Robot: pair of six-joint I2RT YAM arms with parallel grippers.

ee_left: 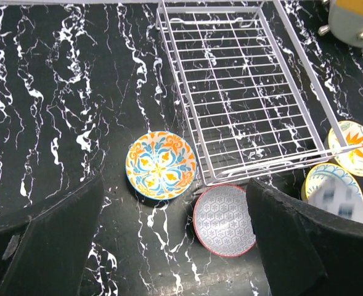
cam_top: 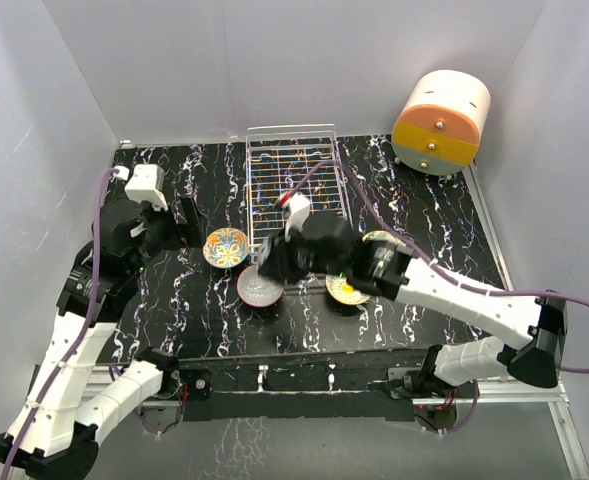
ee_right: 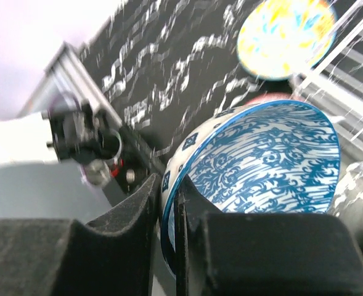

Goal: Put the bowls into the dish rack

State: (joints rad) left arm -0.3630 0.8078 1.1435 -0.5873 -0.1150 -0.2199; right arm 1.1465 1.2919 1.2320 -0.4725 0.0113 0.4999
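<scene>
My right gripper [ee_right: 169, 192] is shut on the rim of a blue-patterned bowl [ee_right: 261, 160], which is tilted on edge, one finger inside and one outside. In the top view this gripper [cam_top: 272, 262] hangs at the near end of the silver wire dish rack [cam_top: 294, 180], above a red-rimmed grey bowl [cam_top: 259, 290]. An orange-floral bowl [cam_top: 225, 247] lies left of the rack. Two yellow bowls [cam_top: 347, 291] [cam_top: 382, 239] lie to its right, partly under the arm. My left gripper [ee_left: 175, 243] is open and high over the table, with the orange-floral bowl [ee_left: 161, 164] and the red-rimmed bowl [ee_left: 224, 220] below it.
An orange-and-cream cylindrical cabinet [cam_top: 441, 122] stands at the back right corner. White walls close the black marble table [cam_top: 174, 300] on three sides. The rack [ee_left: 243, 92] holds nothing.
</scene>
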